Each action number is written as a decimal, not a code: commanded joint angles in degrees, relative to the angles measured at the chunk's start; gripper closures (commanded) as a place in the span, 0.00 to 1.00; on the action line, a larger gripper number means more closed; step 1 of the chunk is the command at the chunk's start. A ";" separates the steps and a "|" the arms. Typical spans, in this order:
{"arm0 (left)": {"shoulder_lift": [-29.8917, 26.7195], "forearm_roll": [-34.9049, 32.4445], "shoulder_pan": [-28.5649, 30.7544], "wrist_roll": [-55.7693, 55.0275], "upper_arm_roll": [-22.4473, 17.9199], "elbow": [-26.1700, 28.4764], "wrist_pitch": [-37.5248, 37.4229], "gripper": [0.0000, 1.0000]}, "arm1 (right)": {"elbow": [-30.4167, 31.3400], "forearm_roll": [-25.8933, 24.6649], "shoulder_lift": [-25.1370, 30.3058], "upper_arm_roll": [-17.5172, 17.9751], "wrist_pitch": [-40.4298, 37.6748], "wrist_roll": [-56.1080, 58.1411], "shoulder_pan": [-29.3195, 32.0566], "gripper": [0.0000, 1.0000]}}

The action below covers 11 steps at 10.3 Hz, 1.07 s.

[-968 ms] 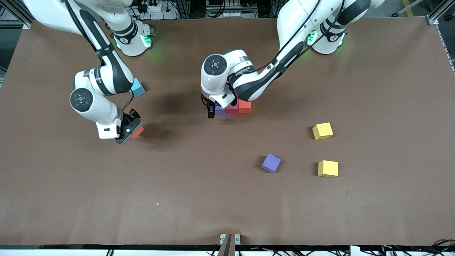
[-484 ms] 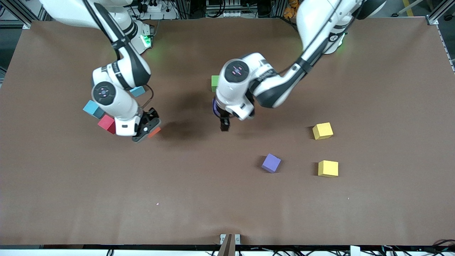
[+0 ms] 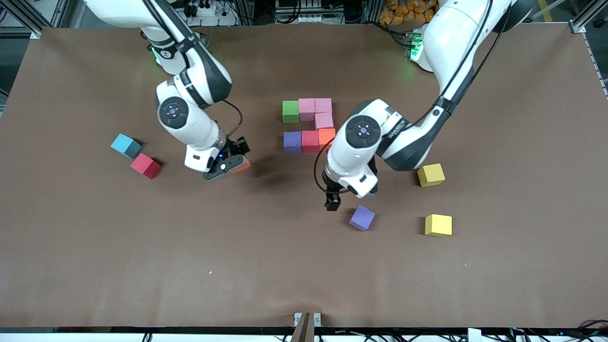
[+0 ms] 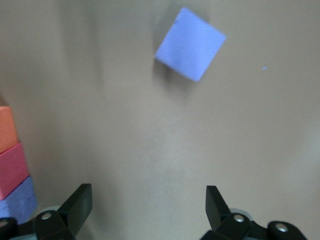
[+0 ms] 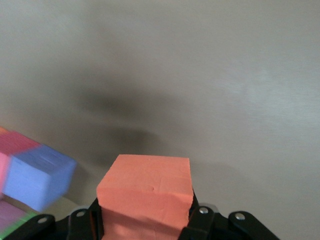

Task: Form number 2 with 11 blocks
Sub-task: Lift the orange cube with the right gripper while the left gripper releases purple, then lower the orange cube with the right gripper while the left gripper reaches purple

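Seven blocks sit joined mid-table: a green block point(image 3: 290, 111), three pink blocks point(image 3: 315, 105), then a purple block point(image 3: 292, 142), a red block point(image 3: 310, 141) and an orange block point(image 3: 327, 136) in a row. My right gripper point(image 3: 232, 165) is shut on another orange block point(image 5: 146, 192), over bare table beside the purple end of that row. My left gripper point(image 3: 332, 204) is open and empty, over the table next to a loose purple block point(image 3: 362, 218), which also shows in the left wrist view point(image 4: 190, 44). A loose red block point(image 3: 145, 166) lies toward the right arm's end.
Two yellow blocks point(image 3: 431, 175) point(image 3: 438, 225) lie toward the left arm's end. A light-blue cube point(image 3: 126, 145) sits beside the loose red block. The brown table point(image 3: 237, 266) is bare nearer the front camera.
My left arm has left the joined blocks, uncovering them, and moved to the loose purple block. My right arm has carried the orange block toward the joined blocks.
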<state>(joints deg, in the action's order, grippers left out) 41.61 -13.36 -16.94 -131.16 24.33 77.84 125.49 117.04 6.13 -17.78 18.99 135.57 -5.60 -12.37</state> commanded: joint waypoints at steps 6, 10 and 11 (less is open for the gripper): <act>4.89 7.21 1.64 19.95 -7.10 -5.86 -1.13 0.00 | -15.18 0.46 -14.82 -6.69 0.92 -22.95 -16.71 0.61; 6.47 7.21 1.91 33.03 -7.20 -5.86 -5.15 0.00 | -17.20 0.37 -17.99 -8.97 2.33 -27.88 -20.93 0.61; 6.56 7.29 2.08 36.38 -7.28 -5.77 -6.65 0.00 | -17.20 0.29 -18.17 -8.97 2.68 -27.88 -21.11 0.61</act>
<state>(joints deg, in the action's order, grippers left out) 47.49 -7.49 -14.78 -100.03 17.51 73.57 121.76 101.67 6.23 -34.45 11.10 138.00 -32.29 -32.20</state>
